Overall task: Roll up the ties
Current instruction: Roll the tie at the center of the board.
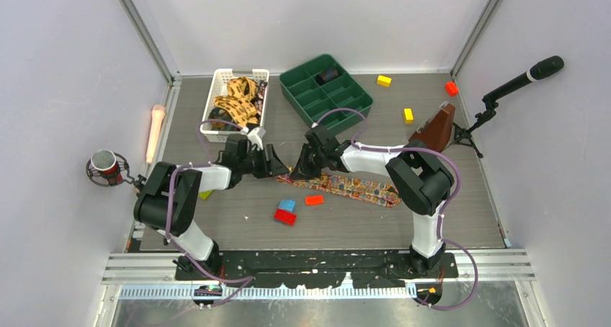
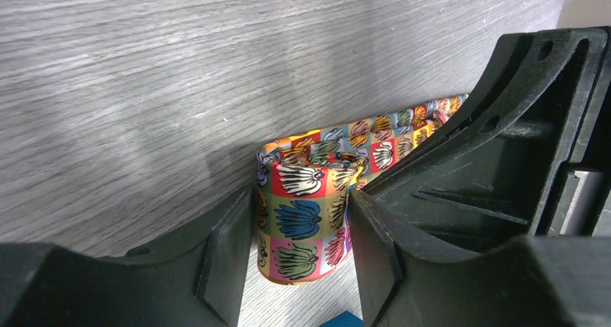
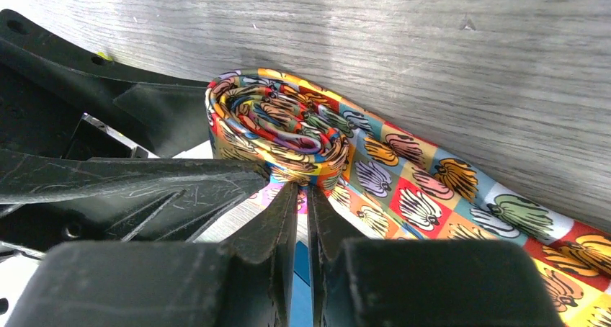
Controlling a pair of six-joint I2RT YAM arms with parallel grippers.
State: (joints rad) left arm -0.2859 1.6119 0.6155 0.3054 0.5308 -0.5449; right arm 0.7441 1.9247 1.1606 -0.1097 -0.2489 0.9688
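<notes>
One tie with bright squares of shell patterns lies across the table, its flat length point(image 1: 357, 188) running right. Its left end is wound into a roll point(image 2: 306, 226) standing on edge. My left gripper point(image 1: 277, 165) has its pads on either side of the roll, half open and closing on it point(image 2: 301, 219). My right gripper point(image 1: 301, 167) faces it from the other side, nearly closed, its tips pinching the roll's lower edge point(image 3: 304, 186). The spiral of the roll point(image 3: 277, 122) and the flat tail point(image 3: 432, 190) show in the right wrist view. Other ties point(image 1: 241, 96) with orange and dark patterns are heaped in the white basket point(image 1: 216, 89).
A green divided tray point(image 1: 357, 100) at the back holds a dark roll point(image 1: 330, 75). Red point(image 1: 285, 217), blue point(image 1: 287, 205) and orange point(image 1: 314, 199) blocks lie just in front of the tie. Yellow blocks point(image 1: 408, 114) and a brown object point(image 1: 436, 129) are to the right.
</notes>
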